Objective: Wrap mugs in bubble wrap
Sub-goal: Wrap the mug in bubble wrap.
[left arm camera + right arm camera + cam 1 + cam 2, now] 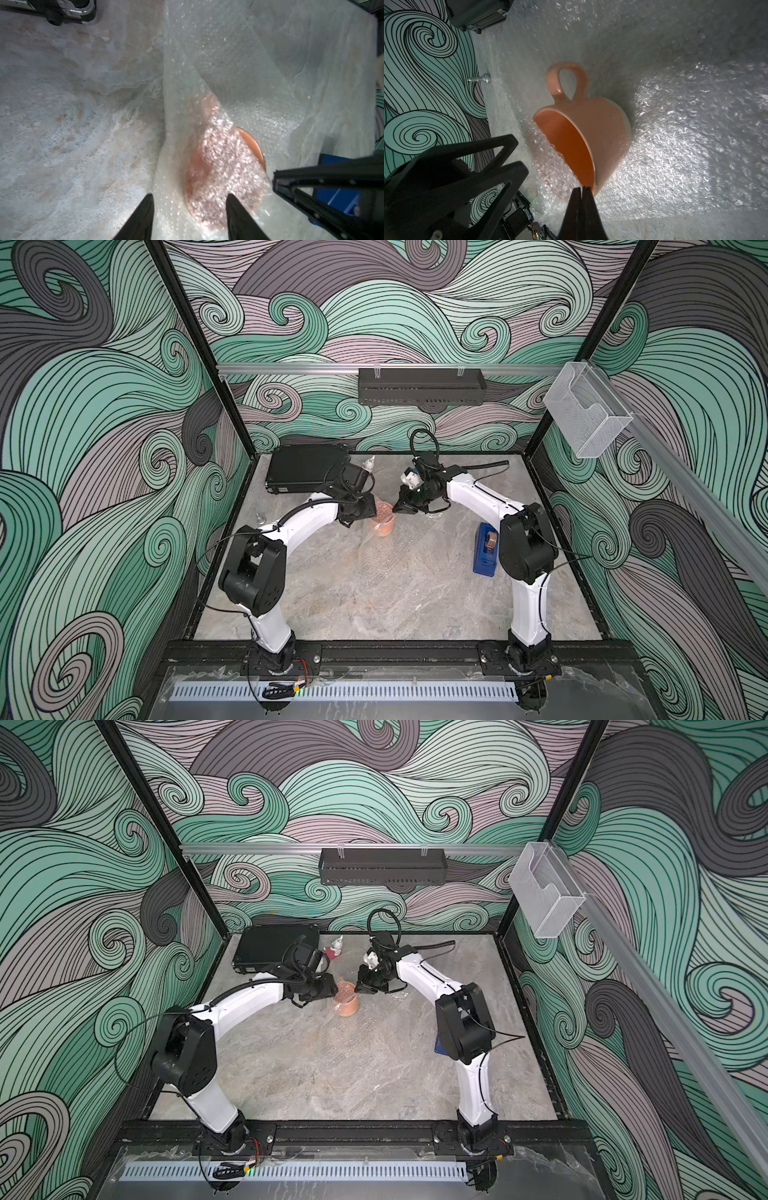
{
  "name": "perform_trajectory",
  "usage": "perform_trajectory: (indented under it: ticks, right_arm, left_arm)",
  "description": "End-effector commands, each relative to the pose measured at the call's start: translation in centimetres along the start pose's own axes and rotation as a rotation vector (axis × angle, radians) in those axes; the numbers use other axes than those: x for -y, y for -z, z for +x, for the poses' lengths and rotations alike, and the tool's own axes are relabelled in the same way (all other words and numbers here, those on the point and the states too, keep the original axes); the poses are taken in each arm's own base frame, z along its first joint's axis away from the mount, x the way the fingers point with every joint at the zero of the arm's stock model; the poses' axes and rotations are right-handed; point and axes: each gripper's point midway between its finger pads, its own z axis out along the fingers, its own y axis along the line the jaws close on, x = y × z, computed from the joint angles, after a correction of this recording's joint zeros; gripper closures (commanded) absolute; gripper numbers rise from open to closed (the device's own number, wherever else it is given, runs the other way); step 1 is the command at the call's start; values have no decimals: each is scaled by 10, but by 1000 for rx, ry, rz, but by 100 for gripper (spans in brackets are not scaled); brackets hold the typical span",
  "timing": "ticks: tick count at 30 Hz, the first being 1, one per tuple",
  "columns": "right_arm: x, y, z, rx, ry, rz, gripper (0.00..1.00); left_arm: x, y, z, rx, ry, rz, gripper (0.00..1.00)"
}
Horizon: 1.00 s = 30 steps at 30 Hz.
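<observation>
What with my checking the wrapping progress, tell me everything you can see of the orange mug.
The orange mug looks ceramic, glossy inside, with a paler base and one loop handle. It stands upright on the bubble wrap; a flap covers part of its mouth. The right gripper, fingers shut, is at its rim.

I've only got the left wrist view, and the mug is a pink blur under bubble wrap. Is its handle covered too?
Observer: No. In the right wrist view the mug shows its loop handle bare; the bubble wrap lies under it, one fold over part of the mouth.
Operator: Is the right pincer gripping anything?
Observer: The right pincer is shut at the mug's rim; whether it pinches wrap, I cannot tell.
Operator: Anything outside my frame?
Observer: In a top view, a red-and-white figurine stands near the back of the table.
</observation>
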Motion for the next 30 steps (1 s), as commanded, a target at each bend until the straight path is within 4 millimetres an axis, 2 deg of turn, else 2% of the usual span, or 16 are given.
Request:
perform_trajectory:
  ticks: [1,8,14,19,21,26,30]
  right_arm:
    - [-5,10,6,6,29,7,100]
    - [-5,13,6,12,34,11,100]
    - [-10,25,8,38,56,27,82]
    - [-11,45,17,102,92,57,71]
    - [-12,49,26,127,121,47,65]
    - [-11,45,67,153,284,23,53]
    - [-21,33,101,162,503,-6,51]
  left_arm:
    - [-12,-4,1,-38,-16,-61,45]
    - [-19,-27,11,-89,-20,-85,45]
    - [-21,-39,20,-123,-18,-81,45]
    - [-22,-41,23,-128,-22,-78,46]
    - [-22,-42,24,-135,-25,-77,46]
    - [-22,-44,26,-142,-29,-71,46]
    - [-21,-45,26,-148,-30,-60,46]
